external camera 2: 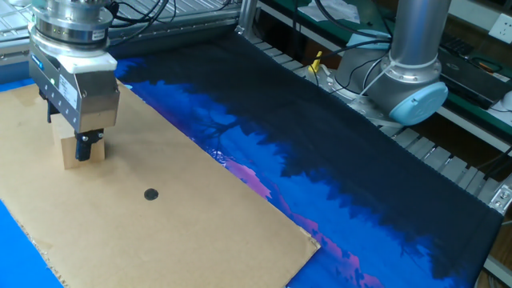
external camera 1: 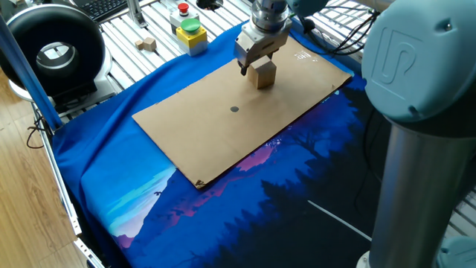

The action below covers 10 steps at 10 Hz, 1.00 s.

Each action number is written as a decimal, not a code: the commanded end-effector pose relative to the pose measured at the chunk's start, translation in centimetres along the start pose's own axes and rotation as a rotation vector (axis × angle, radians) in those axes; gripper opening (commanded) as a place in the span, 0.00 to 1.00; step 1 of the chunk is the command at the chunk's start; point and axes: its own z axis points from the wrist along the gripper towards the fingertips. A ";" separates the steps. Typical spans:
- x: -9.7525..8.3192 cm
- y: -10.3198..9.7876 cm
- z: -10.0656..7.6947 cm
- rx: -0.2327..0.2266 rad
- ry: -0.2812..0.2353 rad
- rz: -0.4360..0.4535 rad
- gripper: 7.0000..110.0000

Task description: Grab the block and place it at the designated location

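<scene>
The block [external camera 1: 263, 77] is a light tan wooden cube resting on the brown cardboard [external camera 1: 201, 141], toward its far end. My gripper [external camera 1: 257, 64] is down over it, with one dark finger [external camera 2: 84, 149] against the block's [external camera 2: 69, 154] near face and the other finger hidden behind it. The jaws look open around the block. The designated location is a small dark grey dot [external camera 1: 234, 109] on the cardboard [external camera 2: 200, 232], a short way from the block; it also shows in the other fixed view [external camera 2: 150, 194].
A blue printed cloth [external camera 1: 149, 193] lies under the cardboard. A yellow box with red and green buttons [external camera 1: 190, 31], a much smaller pale cube [external camera 1: 149, 45] and a black round device [external camera 1: 49, 50] sit beyond the cloth. The arm's base column [external camera 2: 408, 72] stands at the table's side.
</scene>
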 end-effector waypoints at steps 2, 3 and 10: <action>-0.1 0.2 0.2 -0.012 -0.001 0.005 0.79; -0.1 0.4 0.3 -0.020 -0.001 0.006 0.57; 0.4 -0.3 0.6 0.011 0.020 -0.050 0.36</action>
